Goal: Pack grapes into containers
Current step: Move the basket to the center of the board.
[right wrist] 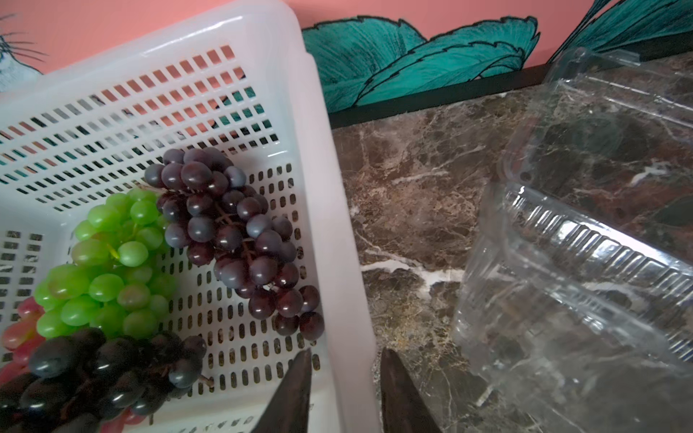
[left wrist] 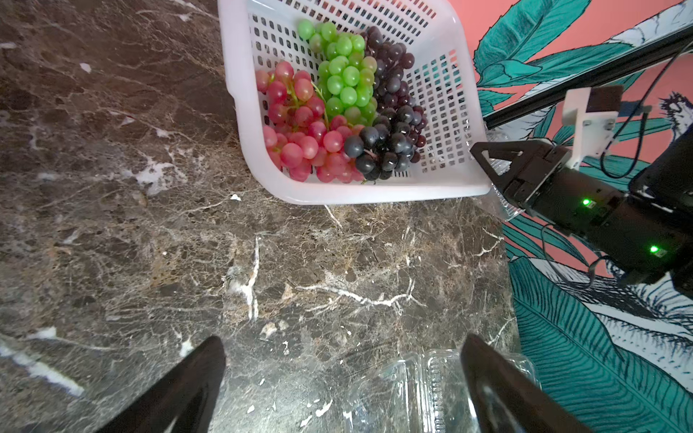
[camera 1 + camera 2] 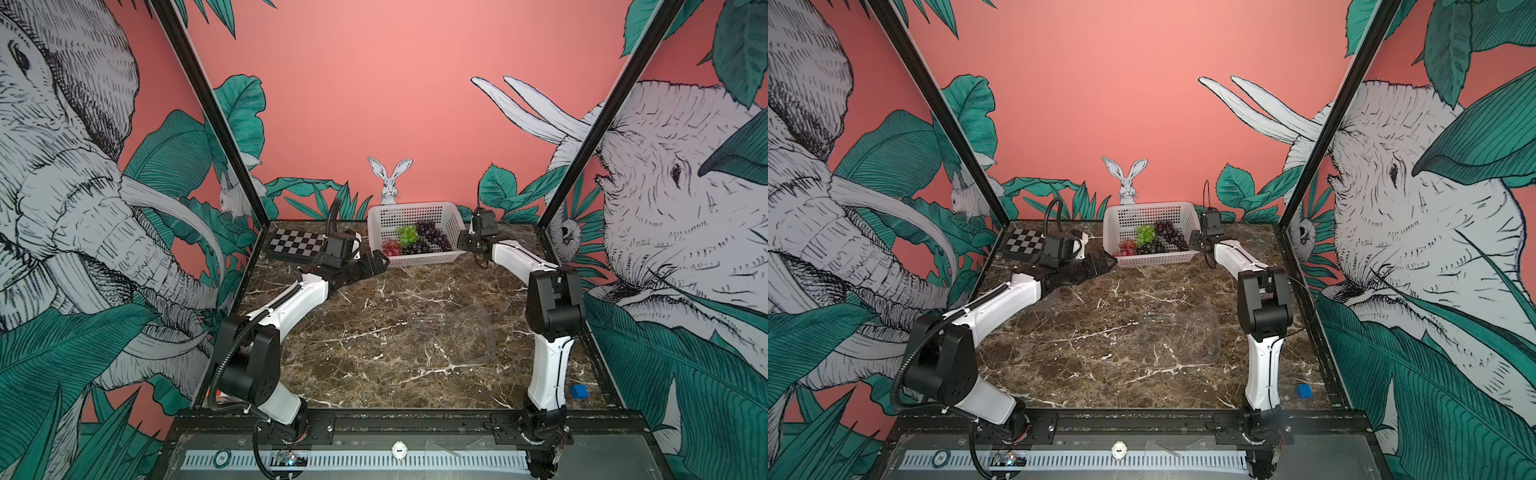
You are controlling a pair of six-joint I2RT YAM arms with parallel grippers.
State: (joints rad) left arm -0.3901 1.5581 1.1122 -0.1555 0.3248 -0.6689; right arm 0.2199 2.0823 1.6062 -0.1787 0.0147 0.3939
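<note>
Grapes lie in a white perforated basket [image 3: 415, 206] at the back of the table: a green bunch [image 2: 345, 75], a red bunch [image 2: 300, 135] and dark purple bunches [image 1: 232, 232]. My right gripper [image 1: 347, 352] straddles the basket's right wall, one finger inside and one outside, closed against it. Clear containers [image 1: 585, 262] stand just to the right of that wall. My left gripper [image 2: 343, 339] hangs open above the marble, in front of the basket's left corner, holding nothing. Another clear container [image 2: 412, 386] lies below it, near one finger; it shows faintly in a top view [image 3: 469, 328].
A small chessboard [image 3: 295, 243] lies at the back left, behind my left arm. A blue cube [image 3: 578, 391] sits near the front right corner. Patterned walls and black frame posts close in the marble table [image 3: 395, 353] on three sides.
</note>
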